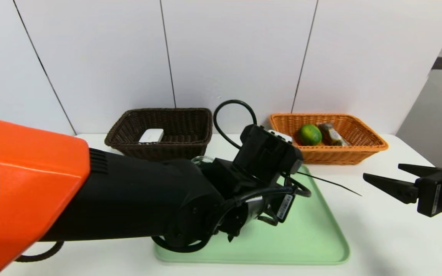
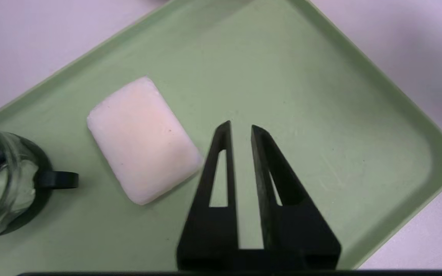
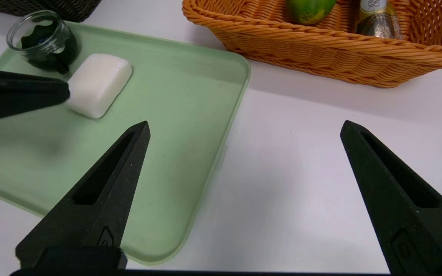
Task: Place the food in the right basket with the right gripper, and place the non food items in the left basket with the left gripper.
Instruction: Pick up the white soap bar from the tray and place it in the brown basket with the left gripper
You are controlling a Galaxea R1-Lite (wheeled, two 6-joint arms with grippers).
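The right basket [image 1: 343,156] was rough wicker; the tray [image 1: 305,237] looked smooth (plastic, by its faint sheen).

Tray [image 1: 301,237] on table [image 1: 397,237], in front of 2 baskets: left basket [image 1: 159,150], holding 1 case [image 1: 152,135]; right basket [image 1: 332,156], holding 1 lime [image 1: 309,135], left, beside 1 pack [image 1: 331,134]. On the tray: 1 bar [image 3: 99,85], just beside and right of 1 cup [image 3: 44,42].

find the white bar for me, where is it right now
In the right wrist view, the white bar lies on the green tray, beside the glass cup with the black handle.
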